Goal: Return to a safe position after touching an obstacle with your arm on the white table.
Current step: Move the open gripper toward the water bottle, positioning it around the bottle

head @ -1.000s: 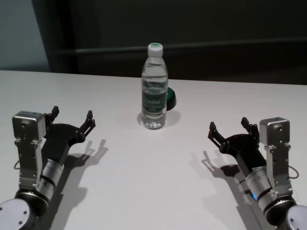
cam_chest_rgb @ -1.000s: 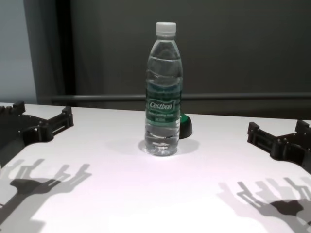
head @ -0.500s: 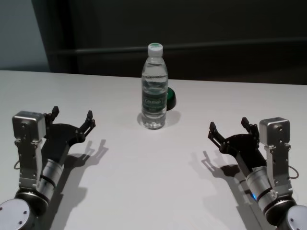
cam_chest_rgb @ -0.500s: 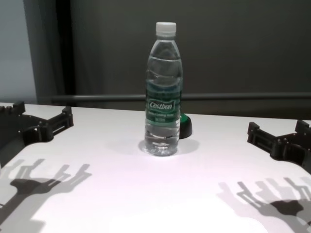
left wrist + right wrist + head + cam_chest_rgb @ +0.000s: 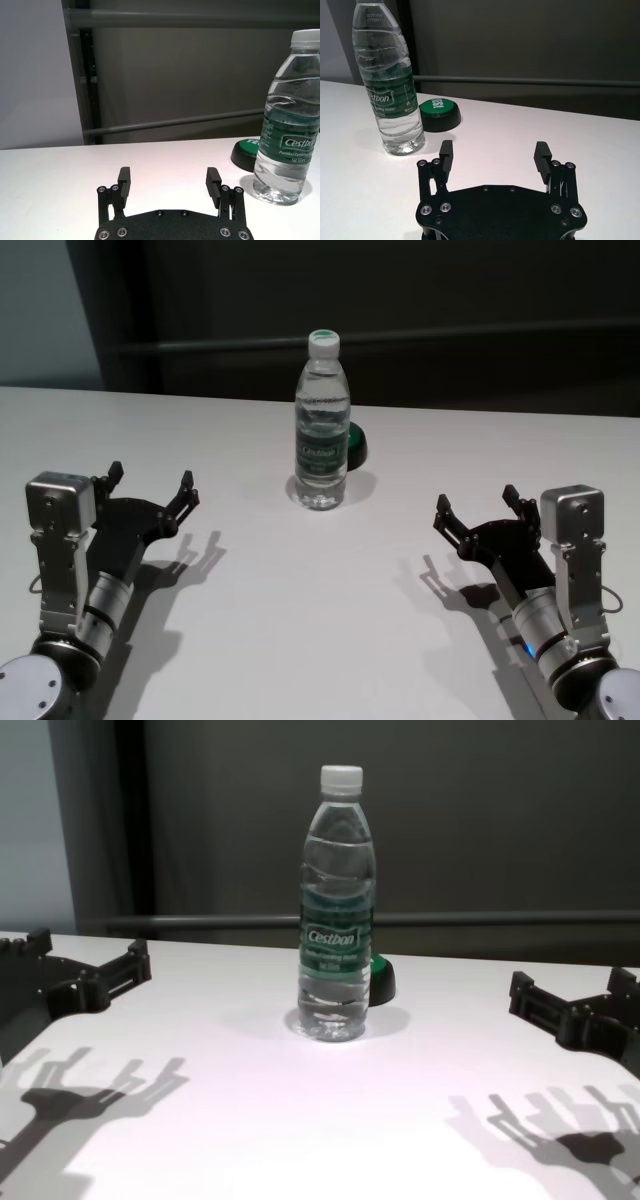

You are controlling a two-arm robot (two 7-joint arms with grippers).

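Note:
The obstacle, a tall clear water bottle (image 5: 322, 425) with a white cap and a green label, stands upright at the middle of the white table (image 5: 300, 620). It also shows in the chest view (image 5: 337, 910), the left wrist view (image 5: 288, 120) and the right wrist view (image 5: 388, 80). My left gripper (image 5: 150, 488) is open and empty, low over the table at the near left, well apart from the bottle (image 5: 170, 181). My right gripper (image 5: 478, 504) is open and empty at the near right, also apart from the bottle (image 5: 495, 153).
A small dark green-and-black rounded object (image 5: 355, 446) sits just behind the bottle's right side; it shows in the right wrist view (image 5: 439, 114) and the chest view (image 5: 381, 982). A dark wall with a horizontal rail (image 5: 500, 918) runs behind the table's far edge.

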